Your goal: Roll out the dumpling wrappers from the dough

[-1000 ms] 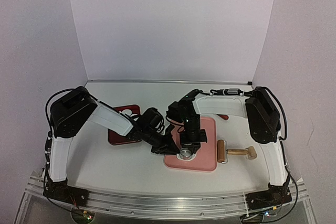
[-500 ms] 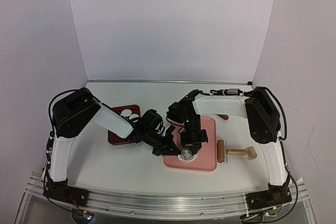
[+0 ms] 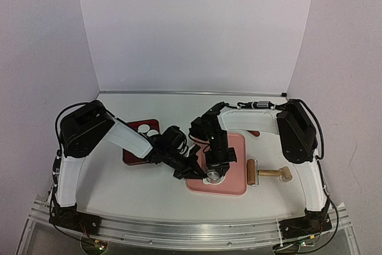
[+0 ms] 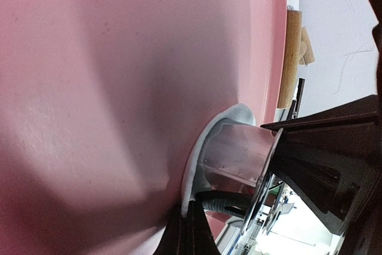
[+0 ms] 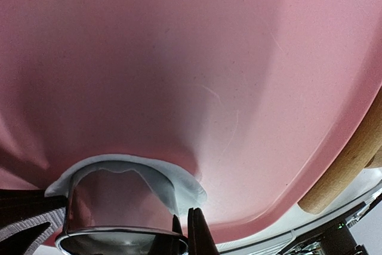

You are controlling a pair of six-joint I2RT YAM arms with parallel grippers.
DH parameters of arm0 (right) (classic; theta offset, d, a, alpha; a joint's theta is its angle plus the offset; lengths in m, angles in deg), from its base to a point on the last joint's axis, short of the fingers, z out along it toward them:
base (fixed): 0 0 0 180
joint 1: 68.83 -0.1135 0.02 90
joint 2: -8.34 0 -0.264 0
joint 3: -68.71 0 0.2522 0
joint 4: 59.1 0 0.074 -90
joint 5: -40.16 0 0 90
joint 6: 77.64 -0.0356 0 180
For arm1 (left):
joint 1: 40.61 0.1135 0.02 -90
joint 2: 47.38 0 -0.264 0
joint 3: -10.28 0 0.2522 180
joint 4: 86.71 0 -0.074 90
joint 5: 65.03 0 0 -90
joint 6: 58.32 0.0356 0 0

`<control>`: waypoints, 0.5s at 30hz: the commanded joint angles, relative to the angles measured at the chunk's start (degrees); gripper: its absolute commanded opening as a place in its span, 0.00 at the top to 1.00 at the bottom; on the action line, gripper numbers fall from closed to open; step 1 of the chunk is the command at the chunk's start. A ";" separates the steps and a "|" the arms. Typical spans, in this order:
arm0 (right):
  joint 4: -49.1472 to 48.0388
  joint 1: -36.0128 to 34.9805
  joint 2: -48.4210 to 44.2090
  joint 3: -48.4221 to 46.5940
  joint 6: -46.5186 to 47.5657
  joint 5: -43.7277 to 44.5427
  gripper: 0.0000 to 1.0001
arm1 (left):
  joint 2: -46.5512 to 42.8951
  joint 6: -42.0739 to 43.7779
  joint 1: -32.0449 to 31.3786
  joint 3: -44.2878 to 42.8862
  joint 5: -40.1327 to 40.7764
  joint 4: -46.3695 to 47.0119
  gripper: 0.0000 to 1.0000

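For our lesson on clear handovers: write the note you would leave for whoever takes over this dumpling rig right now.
Left gripper: fingertips together at the edge of the dough; whether they pinch it is unclear.
Right gripper: shut on the ring cutter, which stands on the dough on the pink mat.
Done: at least two round wrappers lie in the dark red tray.
Rolling pin lies beside the mat, right side, unheld.
Left: probably free the cut disc, move it to the tray.

Overhead view; wrist views close over mat [image 5: 179, 58].
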 commanded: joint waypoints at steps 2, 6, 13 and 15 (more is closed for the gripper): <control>-10.09 -1.60 9.90 3.66 -0.65 -1.73 1.00 | 2.47 0.78 -4.69 0.05 -2.84 -4.89 1.00; -10.11 -1.58 10.30 3.66 -0.78 -1.88 1.00 | 3.08 0.56 -5.04 0.10 -3.14 -4.37 1.00; -10.06 -1.60 10.97 3.38 -0.57 -2.17 1.00 | 3.70 0.68 -5.52 -0.25 -4.14 -2.02 1.00; -10.10 -1.56 10.97 3.27 -0.52 -2.13 1.00 | 3.53 0.89 -5.53 -0.26 -4.30 -1.09 1.00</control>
